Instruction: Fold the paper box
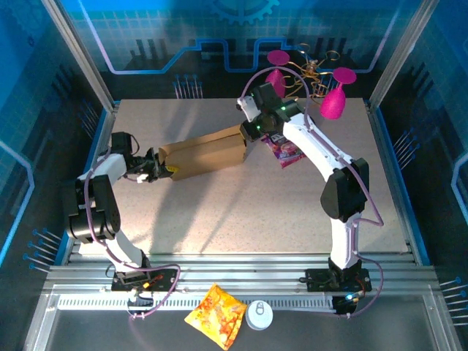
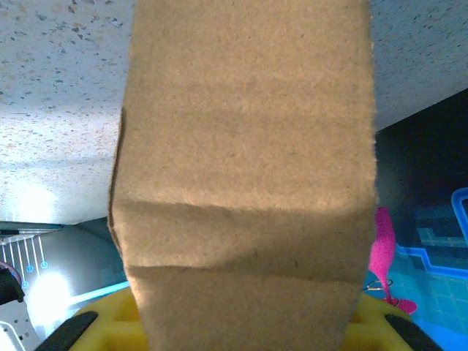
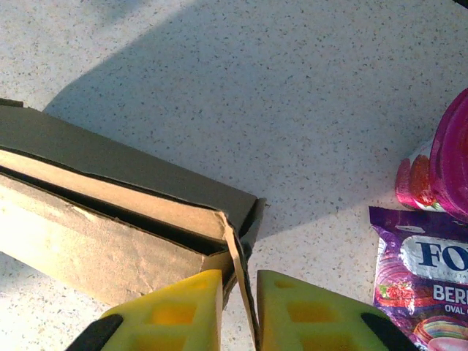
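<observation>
My yellow-tipped right gripper (image 3: 240, 292) part-open around a thin flap of the paper box (image 3: 110, 219), left gripper (image 1: 165, 172) clamped on its other end, long matte brown cardboard across the speckled table (image 1: 241, 219), glossy purple candy packet (image 3: 424, 285) near it.

Speckled table (image 1: 256, 212) carries paper box (image 1: 205, 155), purple packet (image 1: 287, 152)

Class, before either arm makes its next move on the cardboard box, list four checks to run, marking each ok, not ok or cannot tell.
1. Right gripper is part-open around an end flap of the paper box: ok, flap sits between its fingers.
2. Left gripper hold on the other end: cannot tell, cardboard hides the contact.
3. Box closed flush: not ok, a dark gap runs under the top panel.
4. Candy packet apart from the box: ok.
</observation>
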Tool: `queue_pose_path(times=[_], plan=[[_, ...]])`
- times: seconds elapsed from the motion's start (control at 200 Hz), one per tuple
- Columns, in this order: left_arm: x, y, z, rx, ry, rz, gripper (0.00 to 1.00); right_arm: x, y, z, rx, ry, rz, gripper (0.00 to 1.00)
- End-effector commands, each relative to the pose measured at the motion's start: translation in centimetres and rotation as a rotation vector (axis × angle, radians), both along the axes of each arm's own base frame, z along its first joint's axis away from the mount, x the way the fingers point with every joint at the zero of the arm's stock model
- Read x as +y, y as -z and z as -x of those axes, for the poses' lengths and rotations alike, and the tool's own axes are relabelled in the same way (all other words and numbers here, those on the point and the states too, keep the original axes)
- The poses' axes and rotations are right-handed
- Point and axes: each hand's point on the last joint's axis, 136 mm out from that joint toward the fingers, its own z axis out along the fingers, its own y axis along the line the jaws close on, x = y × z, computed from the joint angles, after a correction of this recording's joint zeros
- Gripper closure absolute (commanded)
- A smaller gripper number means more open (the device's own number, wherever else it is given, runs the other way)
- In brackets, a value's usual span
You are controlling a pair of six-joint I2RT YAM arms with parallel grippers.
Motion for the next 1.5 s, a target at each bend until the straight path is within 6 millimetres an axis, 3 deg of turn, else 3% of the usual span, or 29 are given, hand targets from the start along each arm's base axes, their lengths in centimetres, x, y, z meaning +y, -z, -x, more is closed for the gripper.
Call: queue_pose_path(times=[0.0,0.185,0.305,0.415,0.58,0.84,1.026,1.201,1.396,1.496], plan=[[0.3,2.4,1.1,0.111,-0.012,-0.003,0.88,-0.3,0.0,-0.3,0.009,0.021,0.009,0.84],[0.3,2.4,0.9,0.108,-0.012,-0.004,0.88,0.2,-0.4,-0.4,0.004,0.014,-0.003,1.0],[0.3,2.3,0.6,0.09,-0.013,0.0,0.85,0.5,-0.4,-0.1,0.0,0.017,-0.005,1.0],[0.7,2.0,-0.3,0.034,-0.025,-0.001,0.7,0.2,0.4,0.1,0.011,0.064,-0.018,1.0],[1.4,1.4,-1.2,-0.039,-0.051,-0.002,0.39,-0.4,1.4,-0.1,0.028,0.155,-0.045,1.0],[3.7,0.3,-1.3,-0.092,-0.079,-0.04,0.23,0.2,1.6,-0.6,0.038,0.178,-0.06,1.0],[5.7,-1.1,-1.0,-0.14,-0.079,-0.128,0.22,0.9,2.0,-0.7,0.06,0.177,-0.062,1.0],[8.5,-4.5,-0.1,-0.215,0.044,-0.43,0.26,1.1,1.8,-0.9,0.059,0.18,-0.052,1.0],[11.4,-8.9,1.5,-0.305,0.293,-0.829,0.44,1.1,2.0,-1.1,0.063,0.164,-0.031,1.0],[11.4,-11.4,1.1,-0.43,0.383,-0.981,0.55,1.1,2.1,-1.4,0.075,0.153,-0.034,1.0]])
